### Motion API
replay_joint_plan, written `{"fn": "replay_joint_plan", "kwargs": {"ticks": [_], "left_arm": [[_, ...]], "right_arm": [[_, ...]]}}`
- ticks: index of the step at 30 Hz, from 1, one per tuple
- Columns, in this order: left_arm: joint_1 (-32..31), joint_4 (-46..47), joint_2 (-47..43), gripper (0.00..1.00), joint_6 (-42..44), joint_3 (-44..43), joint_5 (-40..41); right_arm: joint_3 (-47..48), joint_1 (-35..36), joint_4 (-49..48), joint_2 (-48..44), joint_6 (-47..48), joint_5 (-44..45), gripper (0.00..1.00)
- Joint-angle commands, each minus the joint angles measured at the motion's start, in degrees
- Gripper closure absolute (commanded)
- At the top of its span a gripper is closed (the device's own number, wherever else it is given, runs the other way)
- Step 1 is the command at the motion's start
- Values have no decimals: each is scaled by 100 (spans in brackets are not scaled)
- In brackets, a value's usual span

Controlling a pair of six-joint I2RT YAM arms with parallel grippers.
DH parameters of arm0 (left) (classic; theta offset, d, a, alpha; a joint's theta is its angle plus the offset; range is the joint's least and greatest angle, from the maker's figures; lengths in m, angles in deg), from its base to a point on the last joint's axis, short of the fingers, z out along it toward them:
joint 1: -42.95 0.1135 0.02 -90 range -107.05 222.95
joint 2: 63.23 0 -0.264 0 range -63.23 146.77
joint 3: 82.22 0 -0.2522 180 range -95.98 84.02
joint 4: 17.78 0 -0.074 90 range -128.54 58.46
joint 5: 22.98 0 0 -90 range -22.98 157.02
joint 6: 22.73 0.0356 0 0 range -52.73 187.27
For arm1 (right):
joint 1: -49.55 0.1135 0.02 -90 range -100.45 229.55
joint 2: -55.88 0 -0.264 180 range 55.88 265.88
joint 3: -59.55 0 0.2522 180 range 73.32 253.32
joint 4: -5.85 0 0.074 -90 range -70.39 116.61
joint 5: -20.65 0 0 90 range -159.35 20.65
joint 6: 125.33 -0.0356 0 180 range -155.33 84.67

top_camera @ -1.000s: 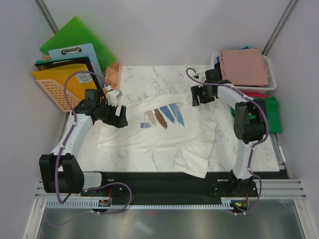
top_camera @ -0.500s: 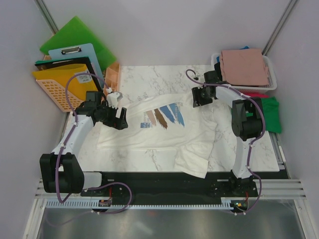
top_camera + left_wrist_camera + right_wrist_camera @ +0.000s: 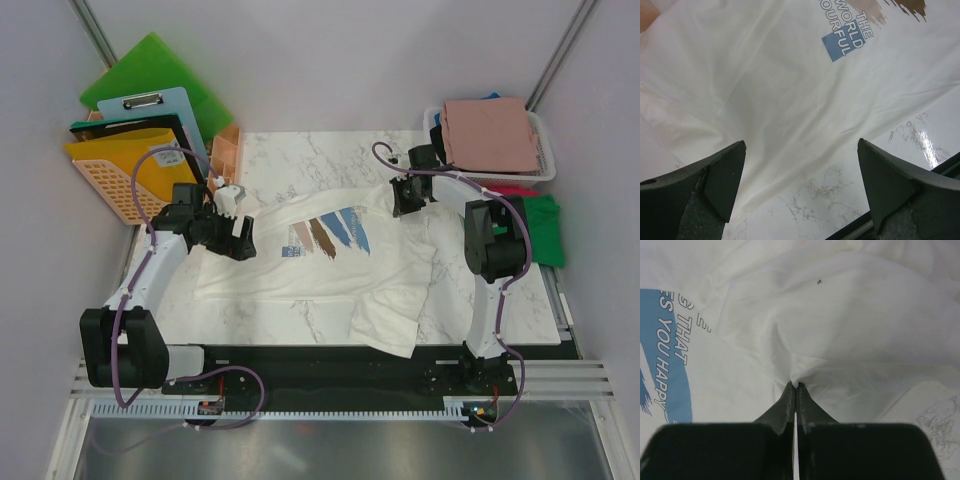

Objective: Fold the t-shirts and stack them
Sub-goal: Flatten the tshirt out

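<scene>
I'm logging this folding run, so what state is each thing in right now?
cream-white t-shirt: unfolded, spread print-up, rumpled at its near corner.
right gripper: shut on a pinch of the cream-white t-shirt.
left gripper: open, empty, over the cream-white t-shirt.
dusty-pink t-shirt: folded, lying on the white mesh basket.
green t-shirt: lying loose beside the white mesh basket.

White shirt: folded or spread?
Spread, not folded: the shirt lies across the table, print showing, only its near-right part rumpled. The right pincer is shut on a pinch of its far-right edge.
</scene>
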State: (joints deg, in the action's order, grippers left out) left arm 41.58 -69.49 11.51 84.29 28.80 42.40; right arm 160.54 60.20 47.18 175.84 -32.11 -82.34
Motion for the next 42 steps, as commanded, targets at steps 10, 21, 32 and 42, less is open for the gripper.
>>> {"fn": "replay_joint_plan", "kwargs": {"ticks": [10, 21, 32, 42], "left_arm": [[-4, 290, 189, 1, 127, 285, 1211], [-4, 315, 1262, 8, -242, -226, 1513], [-4, 833, 1780, 28, -295, -349, 2128], [-13, 1352, 2167, 37, -278, -384, 2436]], "right_arm": [[-82, 15, -121, -640, 64, -194, 100], [-258, 15, -244, -676, 82, -326, 100], [-267, 7, -296, -606, 108, -467, 100], [-329, 16, -314, -553, 143, -511, 100]]}}
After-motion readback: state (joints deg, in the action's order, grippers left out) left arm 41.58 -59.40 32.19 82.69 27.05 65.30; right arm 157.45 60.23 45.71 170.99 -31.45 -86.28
